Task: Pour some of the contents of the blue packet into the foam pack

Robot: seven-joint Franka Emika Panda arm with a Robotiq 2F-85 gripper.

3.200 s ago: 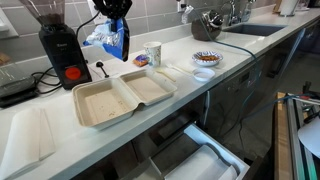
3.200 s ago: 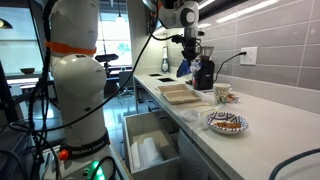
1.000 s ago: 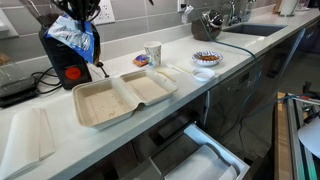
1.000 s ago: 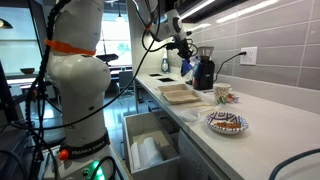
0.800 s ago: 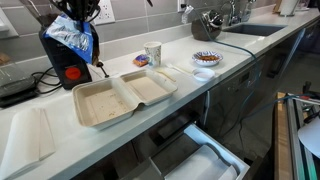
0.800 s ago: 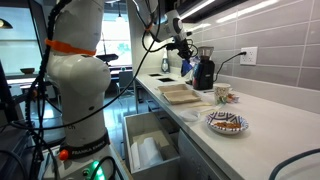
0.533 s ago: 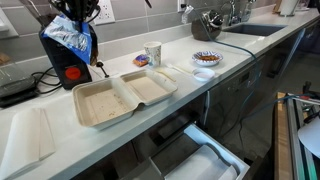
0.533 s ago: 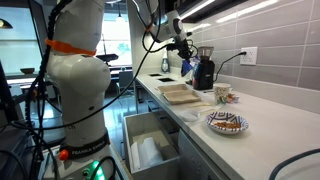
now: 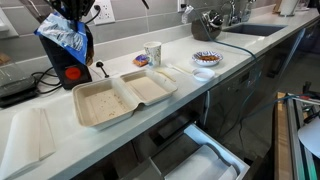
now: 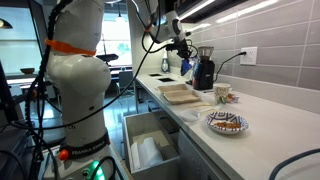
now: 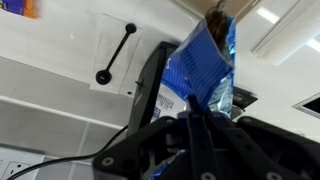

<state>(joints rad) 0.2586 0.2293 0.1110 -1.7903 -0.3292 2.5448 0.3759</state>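
My gripper (image 9: 72, 12) is shut on the blue packet (image 9: 64, 38) and holds it high in the air in front of the black coffee grinder, left of and behind the foam pack. The packet also shows in an exterior view (image 10: 185, 66) and in the wrist view (image 11: 205, 70), pinched between my fingers (image 11: 190, 130). The foam pack (image 9: 122, 96) lies open on the white counter, both halves empty; it also shows in an exterior view (image 10: 178, 94). A few brown snack pieces (image 11: 215, 17) show at the packet's open end in the wrist view.
A black coffee grinder (image 9: 62, 55) stands behind the packet. A paper cup (image 9: 153, 53), a small flat wrapper (image 9: 141, 60), a blue-patterned bowl (image 9: 207, 58) and a white dish stand right of the foam pack. A flat white sheet (image 9: 28, 135) lies at the left. A drawer (image 9: 200, 155) is open below.
Over three seconds my gripper carried the blue packet to the left, from just right of the grinder to in front of it. In the last second it drifted slightly further left.
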